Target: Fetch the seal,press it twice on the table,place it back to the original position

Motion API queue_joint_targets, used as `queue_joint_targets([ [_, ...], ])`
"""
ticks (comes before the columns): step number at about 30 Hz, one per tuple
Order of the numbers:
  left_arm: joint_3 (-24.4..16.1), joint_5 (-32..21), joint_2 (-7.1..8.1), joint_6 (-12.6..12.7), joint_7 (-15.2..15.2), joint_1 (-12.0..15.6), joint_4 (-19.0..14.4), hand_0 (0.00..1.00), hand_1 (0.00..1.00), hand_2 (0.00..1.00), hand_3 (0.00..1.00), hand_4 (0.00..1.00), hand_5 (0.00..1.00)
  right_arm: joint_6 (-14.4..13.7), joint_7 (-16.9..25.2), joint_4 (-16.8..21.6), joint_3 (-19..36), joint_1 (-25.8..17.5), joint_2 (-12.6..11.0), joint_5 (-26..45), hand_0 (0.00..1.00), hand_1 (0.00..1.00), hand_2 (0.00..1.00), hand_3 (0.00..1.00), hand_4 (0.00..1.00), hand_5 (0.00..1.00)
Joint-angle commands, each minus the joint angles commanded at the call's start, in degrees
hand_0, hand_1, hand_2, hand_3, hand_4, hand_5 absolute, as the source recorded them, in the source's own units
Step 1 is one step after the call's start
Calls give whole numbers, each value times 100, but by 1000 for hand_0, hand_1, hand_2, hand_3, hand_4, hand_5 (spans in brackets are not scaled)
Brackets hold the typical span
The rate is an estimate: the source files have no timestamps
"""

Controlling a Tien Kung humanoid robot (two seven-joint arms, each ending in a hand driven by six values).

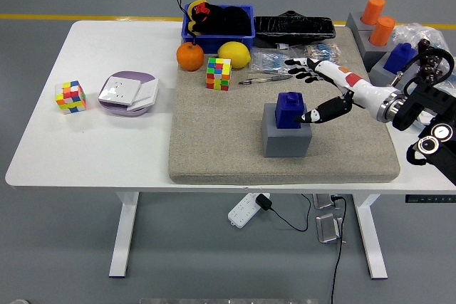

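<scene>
Here, blue seal [289, 109] unlabelled, right hand [324, 90] beside

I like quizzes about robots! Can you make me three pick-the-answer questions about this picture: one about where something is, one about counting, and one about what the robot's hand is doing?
1. Where is the blue stamp?
A. On top of the grey block
B. In the blue bin
C. Beside the orange

2. How many colourful puzzle cubes are on the table?
A. One
B. Two
C. Three

3. What is the right hand doing?
A. Resting flat on the mat
B. Holding the lemon
C. Reaching at the stamp with open fingers

Answers:
1 A, the stamp sits on the grey block on the mat.
2 B, one cube is on the mat and the other cube is on the bare table at the left.
3 C, the thumb is at the stamp's side while the other fingers are spread above it, not closed.
</scene>
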Motion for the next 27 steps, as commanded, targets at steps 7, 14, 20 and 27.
queue_joint_targets([
  [7, 19, -10, -9, -1, -5, -7, -5, 861, 833, 824, 839, 834, 506, -157, 123, -217, -178, 62, 136, 84, 856, 830, 801, 904, 998, 83],
  [14, 43, -22, -25, -2, -7, -13, -4, 862, 833, 823, 839, 834, 505, -387, 408, -641, -324, 103, 257, 551, 834, 798, 782, 890, 998, 74],
  [20, 66, -35, -44, -5, -7, -23, -5, 862, 833, 823, 839, 834, 505, -555, 813, -1082, -370, 101, 415, 1432, 833, 807, 797, 899, 998, 67],
  [27, 79, -34, -40, -4, -1, -18, -2, 862, 833, 823, 839, 835, 504, -594, 1023, -1255, -372, -68, 499, 2090, 790, 763, 765, 878, 998, 39],
])
